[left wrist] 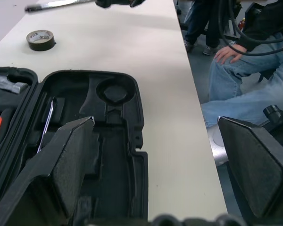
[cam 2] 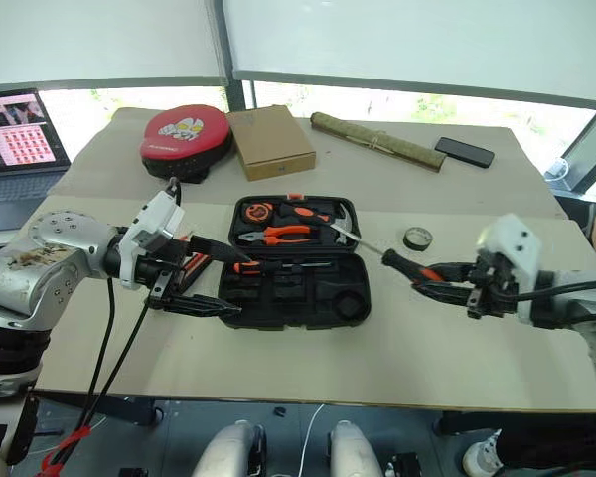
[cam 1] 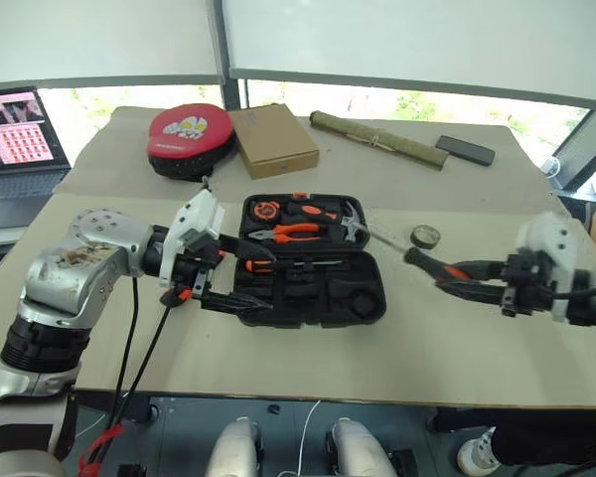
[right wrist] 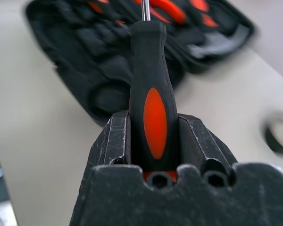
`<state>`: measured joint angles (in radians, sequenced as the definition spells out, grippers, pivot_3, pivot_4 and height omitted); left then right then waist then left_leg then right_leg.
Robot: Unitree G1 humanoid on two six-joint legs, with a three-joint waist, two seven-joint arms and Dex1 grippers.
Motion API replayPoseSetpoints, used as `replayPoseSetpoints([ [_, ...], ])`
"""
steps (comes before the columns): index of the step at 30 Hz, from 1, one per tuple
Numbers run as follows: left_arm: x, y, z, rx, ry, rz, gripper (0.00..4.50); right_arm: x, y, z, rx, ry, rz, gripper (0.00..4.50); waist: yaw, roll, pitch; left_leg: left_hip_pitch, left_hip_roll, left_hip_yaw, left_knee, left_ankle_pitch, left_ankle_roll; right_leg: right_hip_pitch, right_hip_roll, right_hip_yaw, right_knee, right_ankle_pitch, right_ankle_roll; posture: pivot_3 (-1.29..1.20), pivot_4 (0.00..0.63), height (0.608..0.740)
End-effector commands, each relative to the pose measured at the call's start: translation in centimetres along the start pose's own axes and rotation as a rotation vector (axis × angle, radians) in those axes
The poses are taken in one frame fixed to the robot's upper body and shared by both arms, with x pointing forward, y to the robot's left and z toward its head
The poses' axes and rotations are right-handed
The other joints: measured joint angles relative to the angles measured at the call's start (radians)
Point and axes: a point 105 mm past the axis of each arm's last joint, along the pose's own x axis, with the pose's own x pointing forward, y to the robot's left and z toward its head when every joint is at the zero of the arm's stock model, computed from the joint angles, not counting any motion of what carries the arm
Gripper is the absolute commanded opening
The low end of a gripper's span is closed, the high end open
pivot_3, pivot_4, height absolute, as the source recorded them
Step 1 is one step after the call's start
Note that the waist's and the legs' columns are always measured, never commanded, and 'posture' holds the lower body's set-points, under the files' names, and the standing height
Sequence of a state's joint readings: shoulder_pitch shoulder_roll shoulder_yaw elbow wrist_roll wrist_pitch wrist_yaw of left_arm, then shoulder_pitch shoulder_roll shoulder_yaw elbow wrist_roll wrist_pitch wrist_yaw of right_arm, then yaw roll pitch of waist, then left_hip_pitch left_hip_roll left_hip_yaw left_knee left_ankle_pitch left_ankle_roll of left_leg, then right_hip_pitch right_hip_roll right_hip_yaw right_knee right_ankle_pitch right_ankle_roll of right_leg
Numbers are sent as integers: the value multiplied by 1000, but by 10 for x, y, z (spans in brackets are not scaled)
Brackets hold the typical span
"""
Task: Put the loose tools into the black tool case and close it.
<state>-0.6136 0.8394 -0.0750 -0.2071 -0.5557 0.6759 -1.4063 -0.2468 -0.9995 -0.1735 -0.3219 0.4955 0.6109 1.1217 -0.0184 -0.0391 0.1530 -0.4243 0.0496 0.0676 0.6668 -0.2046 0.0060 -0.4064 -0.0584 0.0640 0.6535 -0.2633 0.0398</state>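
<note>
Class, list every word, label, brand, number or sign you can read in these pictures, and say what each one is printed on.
No text can be read for certain.
Round red-and-black pad: white and yellow emblem with a line of lettering under it, too small to read.
Laptop screen: a pink grid of pictures, any text too small.
Cardboard box, tape roll and black tool case: no print visible.
</note>
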Motion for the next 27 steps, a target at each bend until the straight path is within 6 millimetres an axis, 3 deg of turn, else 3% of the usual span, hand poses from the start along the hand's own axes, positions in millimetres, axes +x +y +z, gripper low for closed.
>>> replayPoseSetpoints([
  [1,-5,1,10,64,-8,19,4500,43,-4,16,-215,9,94,1038,-2,0,0,0,0,0,0,0,0,0,0,0,0,0,0,0,150,740],
  [5,-8,7,10,62,-9,54,4500,71,-17,4,-397,106,140,1038,8,0,1,-1,0,1,0,0,0,-2,0,0,1,1,-2,0,150,740],
  [8,-9,8,9,61,-8,69,4500,82,-25,-1,-415,130,170,1038,18,0,1,-7,0,1,1,0,0,-7,0,-1,1,1,-2,0,150,740],
  [11,-9,9,9,60,-9,78,4500,87,-31,-6,-437,150,177,1038,17,0,1,-17,0,1,3,0,0,-18,-1,-1,4,1,-2,0,150,740],
  [18,-7,10,10,66,-13,85,4500,103,-36,-5,-402,130,173,1038,8,0,1,-16,0,0,4,0,0,-17,0,-1,7,1,-2,0,150,740],
  [27,-5,12,11,83,-17,83,4500,108,-37,-2,-398,125,170,1038,6,0,1,-16,0,0,4,0,0,-17,0,-2,8,1,-2,0,150,740],
])
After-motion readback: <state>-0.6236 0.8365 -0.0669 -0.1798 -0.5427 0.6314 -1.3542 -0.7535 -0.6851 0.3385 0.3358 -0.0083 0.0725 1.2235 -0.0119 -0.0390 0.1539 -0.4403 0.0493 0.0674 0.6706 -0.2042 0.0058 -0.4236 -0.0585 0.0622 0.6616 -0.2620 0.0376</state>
